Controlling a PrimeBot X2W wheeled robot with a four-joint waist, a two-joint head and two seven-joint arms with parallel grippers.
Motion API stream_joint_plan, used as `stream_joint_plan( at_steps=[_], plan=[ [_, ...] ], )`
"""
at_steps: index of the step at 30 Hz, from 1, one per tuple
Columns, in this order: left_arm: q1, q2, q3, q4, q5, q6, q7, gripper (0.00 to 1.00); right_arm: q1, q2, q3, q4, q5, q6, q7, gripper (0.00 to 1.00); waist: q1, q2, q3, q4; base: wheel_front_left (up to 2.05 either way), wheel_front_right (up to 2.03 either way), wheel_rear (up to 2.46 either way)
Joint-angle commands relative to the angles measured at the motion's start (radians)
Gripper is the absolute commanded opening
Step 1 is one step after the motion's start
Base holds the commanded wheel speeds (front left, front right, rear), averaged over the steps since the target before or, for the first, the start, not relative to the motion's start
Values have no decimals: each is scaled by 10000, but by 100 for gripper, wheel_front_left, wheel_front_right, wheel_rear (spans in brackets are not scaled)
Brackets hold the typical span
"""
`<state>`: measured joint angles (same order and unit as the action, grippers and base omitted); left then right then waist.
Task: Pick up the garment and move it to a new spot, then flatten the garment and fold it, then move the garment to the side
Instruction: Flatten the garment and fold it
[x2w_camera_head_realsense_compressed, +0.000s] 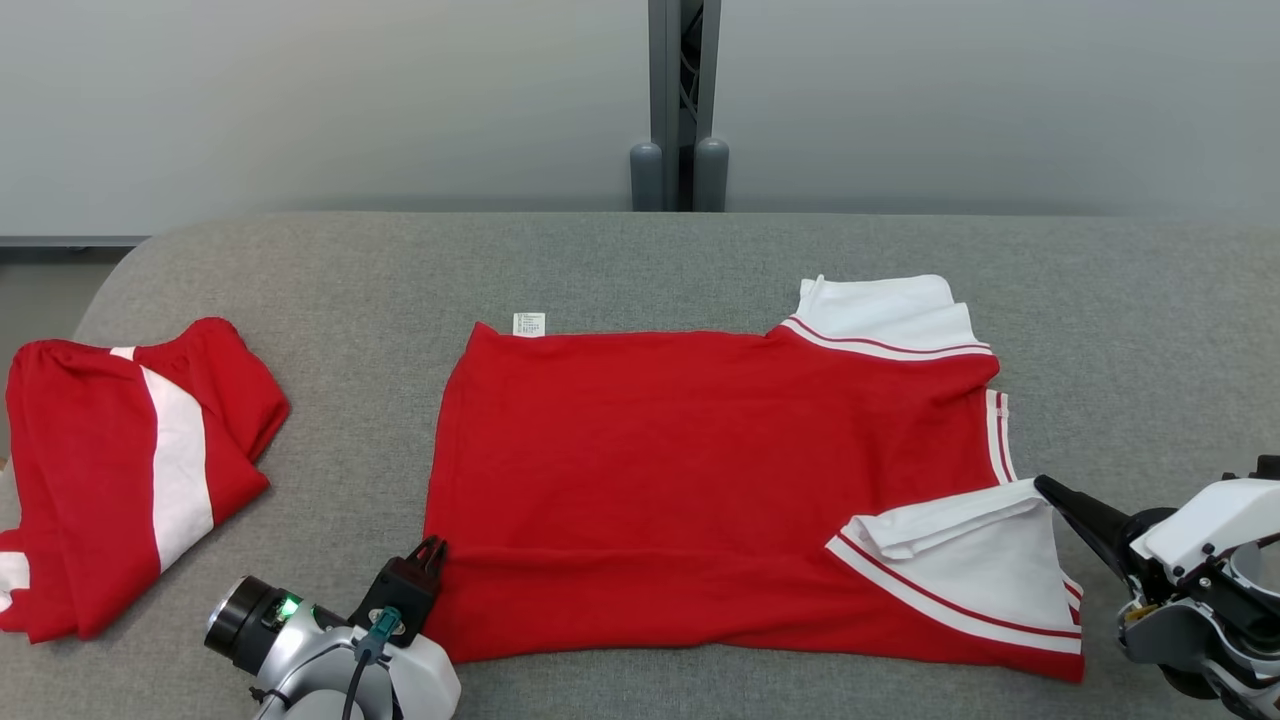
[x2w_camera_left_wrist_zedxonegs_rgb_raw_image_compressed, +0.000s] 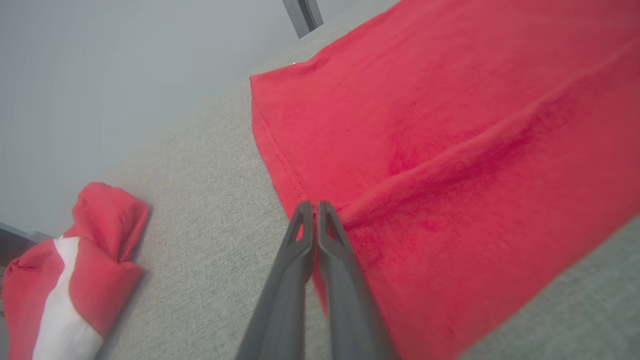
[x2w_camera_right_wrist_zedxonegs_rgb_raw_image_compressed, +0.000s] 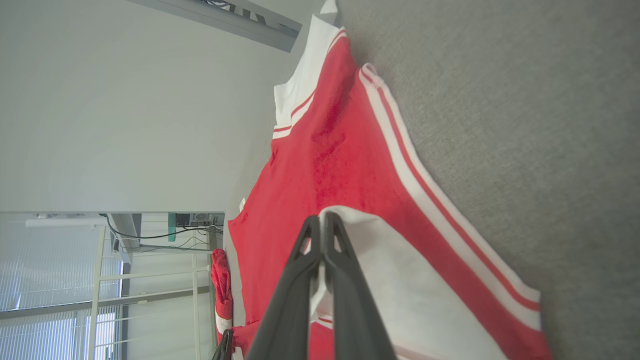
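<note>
Red polo shirt (x2w_camera_head_realsense_compressed: 690, 470) spread nearly flat across the middle of a grey fabric-topped table (x2w_camera_head_realsense_compressed: 600, 260), hem to the left, striped white collar (x2w_camera_head_realsense_compressed: 996, 435) to the right. Far sleeve (x2w_camera_head_realsense_compressed: 885, 320), white with red stripes, sticking out at the far right corner. Near sleeve (x2w_camera_head_realsense_compressed: 980, 570), same white and red, folded in over the red body at the near right corner. Small white label (x2w_camera_head_realsense_compressed: 528, 323) poking out at the far left corner. Long raised crease (x2w_camera_head_realsense_compressed: 640, 553) along the near part of the shirt, running left to right.

Left claw (x2w_camera_head_realsense_compressed: 432, 548) at the near left corner of the shirt, dark fingers (x2w_camera_left_wrist_zedxonegs_rgb_raw_image_compressed: 300, 260) pressed fully together, tips touching the hem just where the crease begins. Cloth pinched between them or not: cannot tell.

Right claw (x2w_camera_head_realsense_compressed: 1043, 486) at the near right, clamped tight on a corner of the near sleeve. White cloth caught between its fingers and drawn up into a small peak off the table.

Second garment (x2w_camera_head_realsense_compressed: 130, 480), red with a white band, crumpled at the left edge of the table, well apart from the shirt.

Grey post (x2w_camera_head_realsense_compressed: 680, 100) upright against the pale wall (x2w_camera_head_realsense_compressed: 300, 100) beyond the far edge.
</note>
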<state>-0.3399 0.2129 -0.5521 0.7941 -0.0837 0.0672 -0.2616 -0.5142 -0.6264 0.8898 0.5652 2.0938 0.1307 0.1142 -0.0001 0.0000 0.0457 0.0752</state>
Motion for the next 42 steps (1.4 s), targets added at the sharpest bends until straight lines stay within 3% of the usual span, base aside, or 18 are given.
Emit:
stream_joint_plan(
  at_steps=[1, 2, 3, 4, 5, 6, 19, 28, 31, 34, 42],
  plan=[
    [-182, 38, 10, 57, -6, -1, -35, 0, -90, 49, -36, 90, -106, 0, 53, 0, 1, 0, 60, 3, 0, 0, 0],
    [-201, 24, 6, 103, -12, -9, -35, 0, -106, 66, -61, 148, -161, 0, 66, 0, 1, 0, 88, 7, 0, 0, 0],
    [-222, 1, -2, 143, -16, -18, -35, 15, -112, 90, -89, 217, -177, 0, 70, 0, 1, 0, 115, 16, 0, 0, 0],
    [-245, -21, 7, 179, -24, 7, -35, 42, -132, 116, -121, 279, -233, 0, 37, 34, 1, 0, 137, 28, 0, 0, 0],
    [-265, -40, 32, 216, -37, 61, -35, 87, -143, 169, -196, 337, -250, 0, -36, 100, 1, 0, 155, 43, 0, 0, 0],
    [-284, -58, 60, 255, -54, 113, -35, 100, -94, 239, -250, 417, -176, 0, -17, 100, 1, 0, 166, 59, 0, 0, 0],
    [29, -42, 239, 112, -177, 369, -35, 100, 365, 322, -1623, -16, -1192, 0, -1263, 100, 1, 0, -225, 149, 0, 0, 0],
    [971, 42, 1263, -1841, -721, 756, -35, 100, 1599, 191, -2426, -1189, -3058, 0, -3413, 100, 1, 0, -710, 117, 0, 0, 0],
    [1491, -55, 1855, -2956, -874, 814, -35, 100, 2128, 250, -2651, -1252, -4504, 0, -3781, 100, 1, 0, -835, 93, 0, 0, 0],
    [1791, -208, 2151, -3512, -1026, 602, -35, 100, 2311, 403, -3194, -1057, -5538, 0, -3817, 100, 1, 0, -885, 69, 0, 0, 0],
    [2733, -742, 3177, -4097, -909, 18, -35, 100, 3807, 2225, -5472, -899, -9039, 0, -3793, 100, 1, 0, -1105, -2, 0, 0, 0]
  ],
)
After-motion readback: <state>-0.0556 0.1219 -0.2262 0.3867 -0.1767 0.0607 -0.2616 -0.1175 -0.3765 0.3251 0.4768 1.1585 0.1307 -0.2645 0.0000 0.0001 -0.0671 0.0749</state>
